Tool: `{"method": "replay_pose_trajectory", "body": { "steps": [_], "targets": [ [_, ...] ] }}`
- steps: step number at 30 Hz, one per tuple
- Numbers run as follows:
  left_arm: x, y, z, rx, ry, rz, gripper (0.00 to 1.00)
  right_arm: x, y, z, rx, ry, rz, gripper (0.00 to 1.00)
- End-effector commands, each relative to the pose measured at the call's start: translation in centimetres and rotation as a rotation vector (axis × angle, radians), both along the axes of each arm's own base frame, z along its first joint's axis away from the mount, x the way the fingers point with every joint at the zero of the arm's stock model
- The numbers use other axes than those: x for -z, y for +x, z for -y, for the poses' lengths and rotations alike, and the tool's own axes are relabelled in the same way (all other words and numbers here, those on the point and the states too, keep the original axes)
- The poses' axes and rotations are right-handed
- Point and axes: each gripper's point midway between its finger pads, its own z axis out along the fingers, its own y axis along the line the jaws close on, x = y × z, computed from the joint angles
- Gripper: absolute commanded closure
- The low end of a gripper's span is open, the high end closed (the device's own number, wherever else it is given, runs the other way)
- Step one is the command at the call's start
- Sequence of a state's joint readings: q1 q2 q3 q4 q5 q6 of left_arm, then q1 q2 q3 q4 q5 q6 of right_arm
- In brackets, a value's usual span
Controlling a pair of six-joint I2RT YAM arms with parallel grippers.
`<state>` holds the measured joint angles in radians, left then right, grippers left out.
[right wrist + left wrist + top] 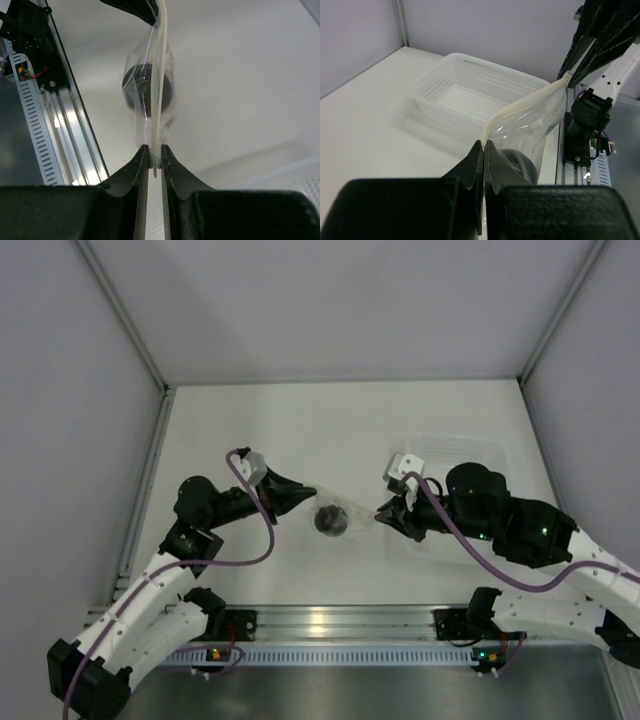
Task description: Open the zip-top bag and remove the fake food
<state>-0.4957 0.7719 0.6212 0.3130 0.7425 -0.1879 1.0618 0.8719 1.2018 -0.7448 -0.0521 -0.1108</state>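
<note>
Nearest: left gripper point(484, 145), jaws clenched on one end of the zip-top bag point(532, 117) at its seal strip. The right gripper point(155, 150) pinches the opposite end. The bag hangs stretched between them over the table point(250, 430), apparently lifted off it. The fake food point(147, 92) sits inside, low in the pouch. The seal reads as one closed line, so opening is not done and removal not begun. A white perforated basket point(465, 90) stands behind the right gripper, apart from the bag. Nothing blocks the pull.
</note>
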Motion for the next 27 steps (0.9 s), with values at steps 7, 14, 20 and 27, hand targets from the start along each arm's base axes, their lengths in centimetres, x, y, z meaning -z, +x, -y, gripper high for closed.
{"method": "replay_pose_trajectory", "body": {
  "steps": [7,14,20,27],
  "targets": [
    [-1.0,4.4,-3.0,-0.287,-0.071,0.014,1.00,0.8,-0.8,2.9,0.049,-0.038,-0.017,1.00],
    [-1.4,2.3,-1.5,-0.124,-0.069,0.023,1.00,0.4,-1.6,0.9,-0.037,0.005,-0.038,1.00],
    [-1.9,0.7,-0.7,-0.015,-0.058,0.048,1.00,-0.4,0.1,-0.6,0.002,0.039,-0.002,1.00],
    [-0.4,-1.5,0.5,0.182,0.004,0.046,1.00,-3.3,2.3,-1.9,0.097,0.113,0.017,0.83]
  ]
}}
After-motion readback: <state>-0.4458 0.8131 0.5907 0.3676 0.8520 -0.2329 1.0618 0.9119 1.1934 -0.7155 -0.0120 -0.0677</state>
